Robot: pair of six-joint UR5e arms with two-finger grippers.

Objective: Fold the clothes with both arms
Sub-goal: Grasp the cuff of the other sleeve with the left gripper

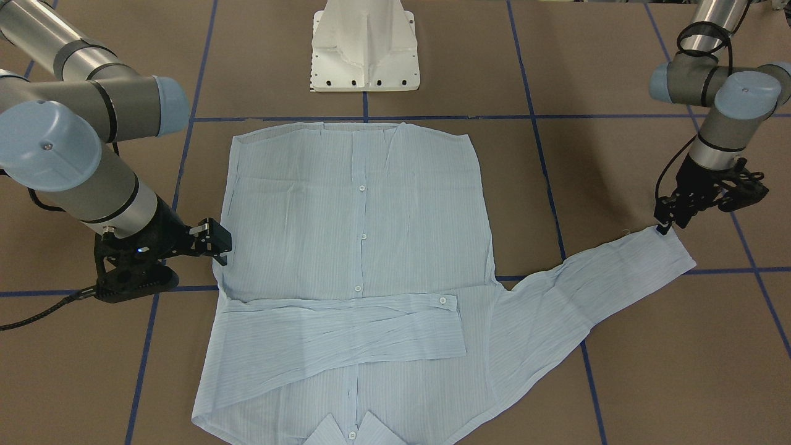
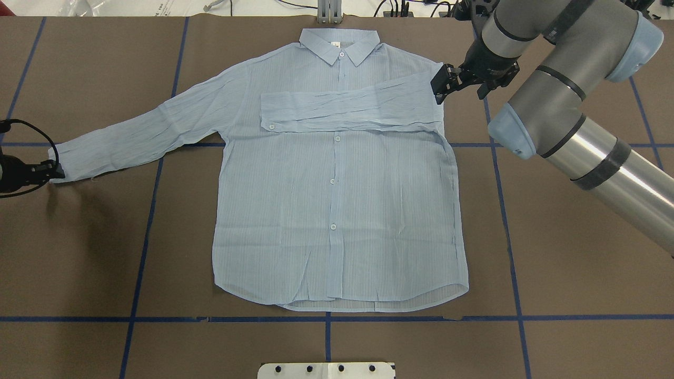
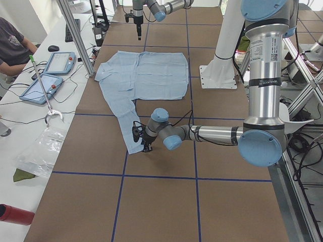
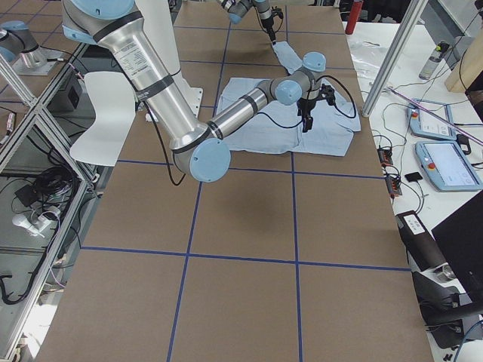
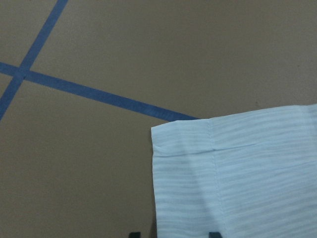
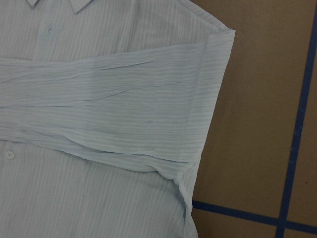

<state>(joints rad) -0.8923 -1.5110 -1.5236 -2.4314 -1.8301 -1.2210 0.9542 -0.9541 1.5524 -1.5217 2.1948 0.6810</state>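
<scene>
bare brown table (image 2: 579, 273) lies open all round the shirt (image 2: 337, 210). the white pedestal base (image 2: 326, 370) stands apart from the hem. the right arm (image 2: 558, 100) slants over the table beside the shirt's shoulder.

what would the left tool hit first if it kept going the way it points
Most likely the cuff of the outstretched sleeve: the left tool points down at its end, with the table right beneath. Whether it already touches is unclear.
</scene>
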